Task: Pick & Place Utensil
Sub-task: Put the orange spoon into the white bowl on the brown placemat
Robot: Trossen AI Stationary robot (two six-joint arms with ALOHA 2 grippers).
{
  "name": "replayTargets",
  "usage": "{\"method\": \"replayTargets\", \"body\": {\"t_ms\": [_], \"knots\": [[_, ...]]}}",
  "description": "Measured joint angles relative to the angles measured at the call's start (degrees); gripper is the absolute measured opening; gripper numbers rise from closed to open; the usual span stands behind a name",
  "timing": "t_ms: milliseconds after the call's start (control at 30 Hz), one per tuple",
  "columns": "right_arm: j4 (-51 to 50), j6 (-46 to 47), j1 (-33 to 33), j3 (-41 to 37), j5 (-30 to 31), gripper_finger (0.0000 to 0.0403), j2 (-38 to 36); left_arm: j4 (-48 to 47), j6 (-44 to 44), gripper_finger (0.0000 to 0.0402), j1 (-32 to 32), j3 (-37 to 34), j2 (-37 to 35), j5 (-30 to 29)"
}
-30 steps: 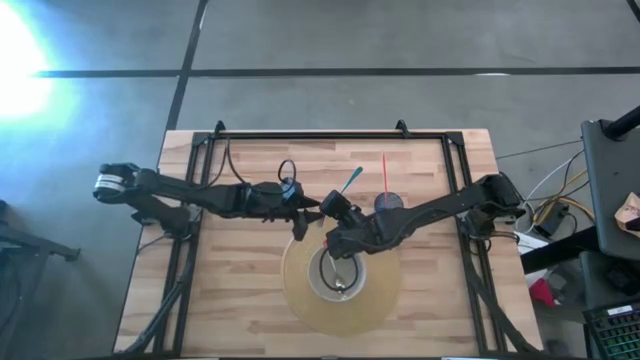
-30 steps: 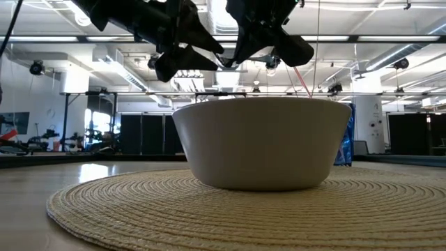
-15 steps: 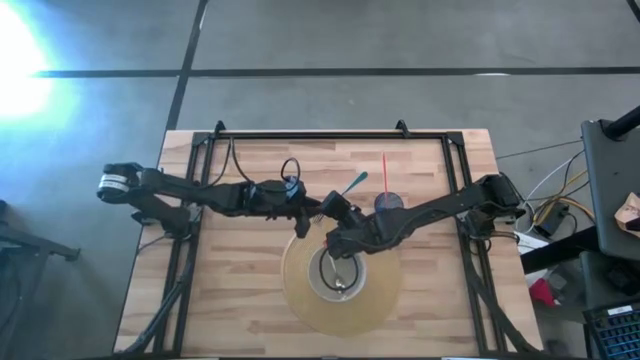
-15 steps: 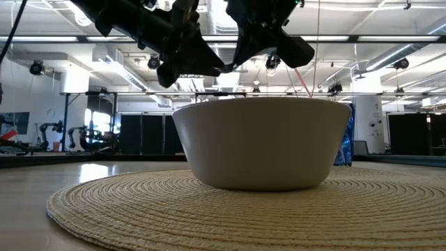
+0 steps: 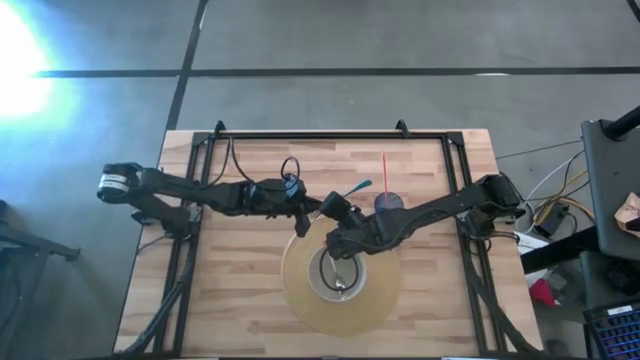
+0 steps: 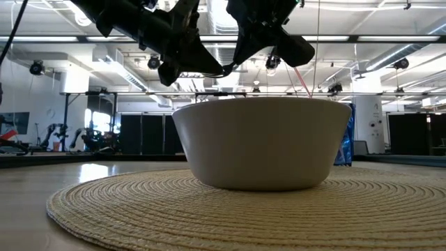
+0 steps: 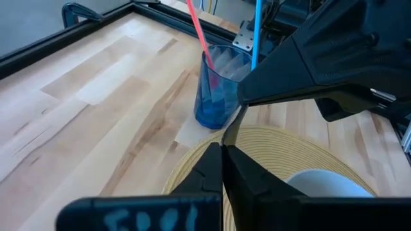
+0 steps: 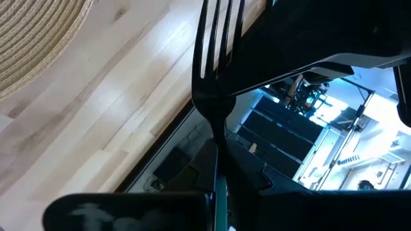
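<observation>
Right gripper (image 5: 330,212) clamps the teal-handled metal fork (image 8: 217,48) above the white bowl (image 6: 261,143); left gripper (image 5: 312,208), pinched on its tines, should pull gently

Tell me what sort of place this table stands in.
Probably a robotics lab or workshop hall: a bare concrete floor around the wooden table, exposed ceiling beams with strip lights, and what look like other workstations in the open room behind.

Bench (image 5: 240,270) is pale wood planks with a smooth satin finish. Placemat (image 6: 139,209) looks like rough woven straw, bowl (image 6: 261,143) smooth matt ceramic, cup (image 7: 218,90) clear blue plastic, fork (image 8: 215,70) shiny metal with a teal handle.
</observation>
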Motion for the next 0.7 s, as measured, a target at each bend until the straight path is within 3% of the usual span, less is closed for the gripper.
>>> {"method": "replayTargets", "body": {"t_ms": [500,700], "knots": [[0.0,0.3,0.0,0.0,0.0,0.0015,0.0,0.1,0.7,0.0001,0.0,0.0,0.0,0.2],[0.4,2.5,0.0,0.1,-0.1,0.0057,-0.1,0.2,1.5,0.0001,0.0,-0.1,0.0,0.6]]}}
